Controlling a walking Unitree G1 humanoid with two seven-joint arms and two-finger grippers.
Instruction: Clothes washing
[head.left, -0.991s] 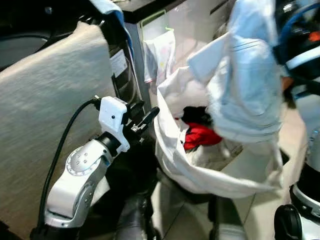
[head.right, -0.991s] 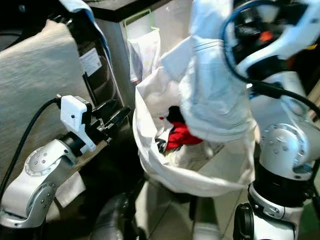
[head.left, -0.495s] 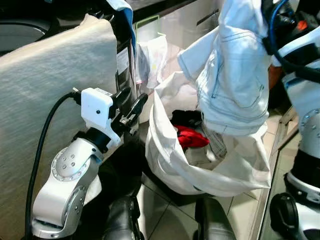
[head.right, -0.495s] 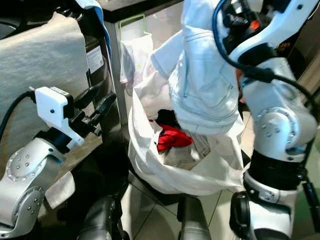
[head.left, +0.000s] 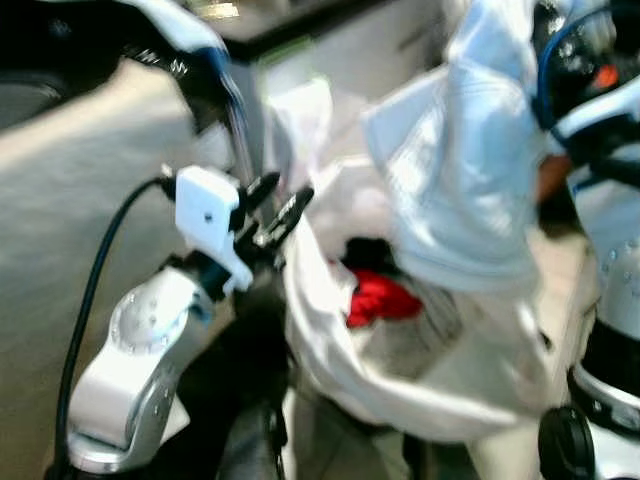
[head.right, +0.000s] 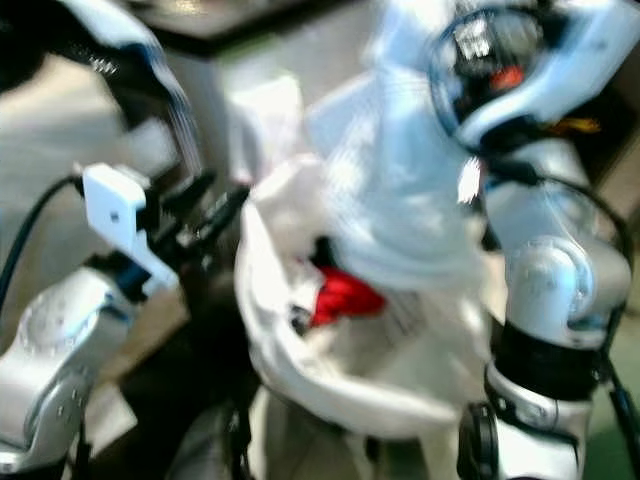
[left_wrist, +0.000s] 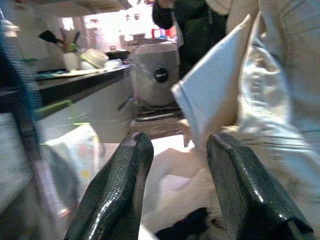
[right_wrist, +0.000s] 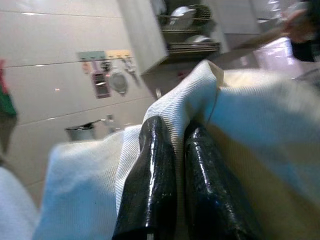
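Right tool (right_wrist: 170, 175) is pinched tight on pale blue jeans (head.left: 470, 170), holding them high above the white laundry bag (head.left: 400, 390) so they hang free of its rim, probably for carrying to the washer. The bag holds a red garment (head.left: 382, 297) and dark clothes. Left tool (left_wrist: 175, 190) is spread wide and empty, poised just beside the bag's left edge, likely to steady it. Head views are blurred.
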